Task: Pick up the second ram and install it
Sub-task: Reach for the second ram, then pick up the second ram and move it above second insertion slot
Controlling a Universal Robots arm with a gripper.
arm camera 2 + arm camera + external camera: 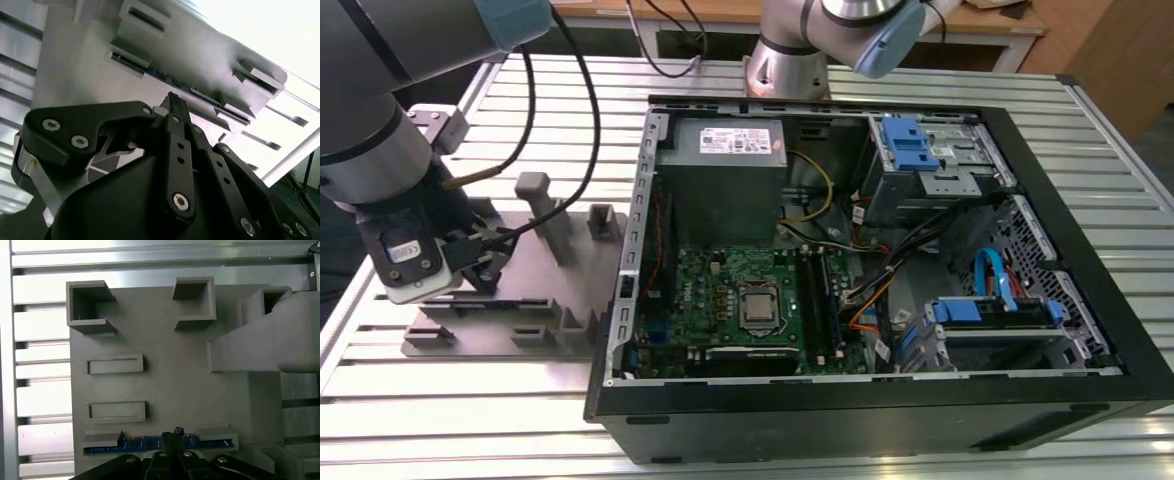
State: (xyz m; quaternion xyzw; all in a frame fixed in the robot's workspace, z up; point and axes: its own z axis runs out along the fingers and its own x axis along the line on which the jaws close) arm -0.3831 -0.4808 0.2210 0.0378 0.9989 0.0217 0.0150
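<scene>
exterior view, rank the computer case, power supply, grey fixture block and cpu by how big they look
1. computer case, by far the largest
2. grey fixture block, even with the arm covering part of it
3. power supply, the closest call against the fixture
4. cpu, clearly the smallest

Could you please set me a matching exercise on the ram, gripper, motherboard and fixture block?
1 second ram
2 gripper
3 motherboard
4 fixture block

A inside the open computer case
B grey, at the exterior view's left of the case
C in a slot at the fixture block's edge
D over the ram's middle

Pairs: 1-C, 2-D, 3-A, 4-B
</scene>
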